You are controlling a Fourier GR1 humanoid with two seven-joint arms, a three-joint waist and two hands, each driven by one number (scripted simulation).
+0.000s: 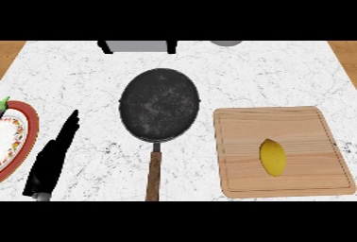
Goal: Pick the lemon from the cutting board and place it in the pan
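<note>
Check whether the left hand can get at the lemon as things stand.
Probably not directly. The left hand is open at lower left; the pan and its handle lie between it and the lemon on the cutting board, so it must cross over them.

Lemon [273,157] is sitting on the cutting board [307,127] at right, with the pan [159,105] just left of it on the marble counter [279,71], handle toward the bottom. Left hand [50,163] rests lower left, fingers straight, beside a red-rimmed plate [32,127].

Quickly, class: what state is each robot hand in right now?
Left hand: open, fingers straight, holding nothing.
Right hand: not in view.
</note>
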